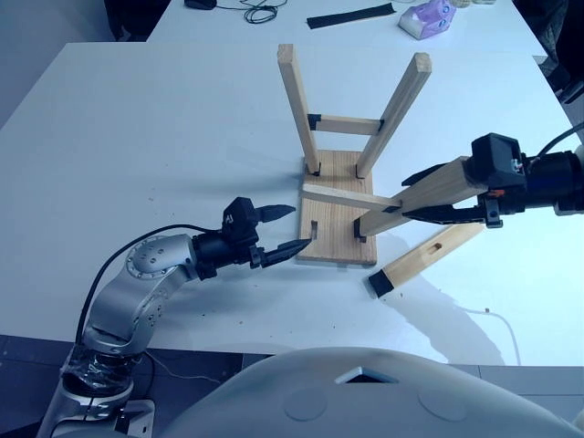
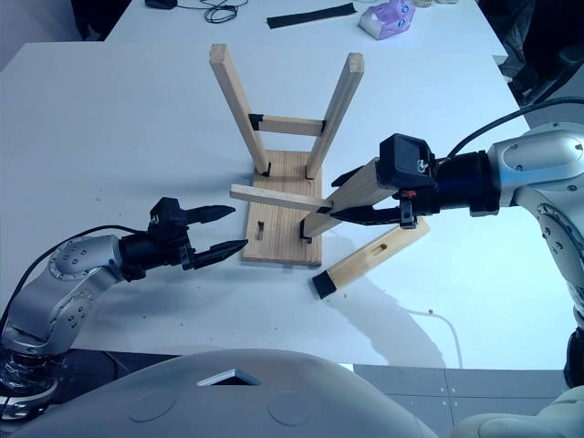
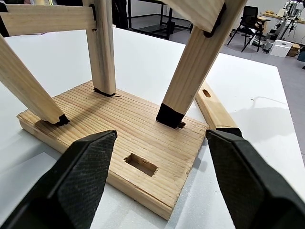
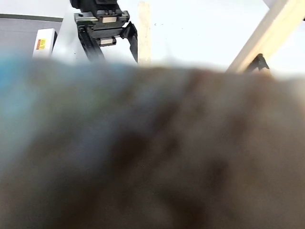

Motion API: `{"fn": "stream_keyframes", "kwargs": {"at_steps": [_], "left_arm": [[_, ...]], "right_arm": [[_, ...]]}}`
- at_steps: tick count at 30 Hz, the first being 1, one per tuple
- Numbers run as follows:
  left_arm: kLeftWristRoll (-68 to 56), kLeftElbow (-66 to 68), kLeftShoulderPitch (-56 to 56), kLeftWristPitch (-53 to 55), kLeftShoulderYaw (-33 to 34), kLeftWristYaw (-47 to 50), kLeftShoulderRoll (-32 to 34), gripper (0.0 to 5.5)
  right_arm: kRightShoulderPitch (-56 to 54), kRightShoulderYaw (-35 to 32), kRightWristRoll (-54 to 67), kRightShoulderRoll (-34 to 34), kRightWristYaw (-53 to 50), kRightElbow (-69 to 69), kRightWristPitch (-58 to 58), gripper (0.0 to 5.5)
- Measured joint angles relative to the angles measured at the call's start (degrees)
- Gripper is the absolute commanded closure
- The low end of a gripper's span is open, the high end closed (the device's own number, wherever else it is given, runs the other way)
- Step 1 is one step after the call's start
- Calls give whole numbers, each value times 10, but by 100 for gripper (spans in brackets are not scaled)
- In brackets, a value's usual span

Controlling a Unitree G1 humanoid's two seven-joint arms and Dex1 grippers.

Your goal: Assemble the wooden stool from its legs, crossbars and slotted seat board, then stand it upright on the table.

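While right end effector [image 1: 427,193] grips it, leg [image 1: 391,210] slants rightward.

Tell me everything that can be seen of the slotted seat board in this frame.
The pale rectangular wooden seat board, its top finely ribbed, lies flat on the white table. Two wooden legs joined by a crossbar stand in its far slots. A tilted third leg meets the near right slot, held by the right gripper. The near left slot is empty. The open left gripper hovers at that edge, not touching the board.
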Motion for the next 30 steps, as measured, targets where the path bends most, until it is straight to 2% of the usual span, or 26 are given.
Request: {"fn": "stream_keyframes", "kwargs": {"at_steps": [14,30], "left_arm": [[0,0,2,0,6,5,-1,203],[-2,16,-30,5,5,-17,0,203]], "right_arm": [[14,-39,9,-10,-35,-7,36,346],[-23,-18,12,-10,16,19,20,346]]}}
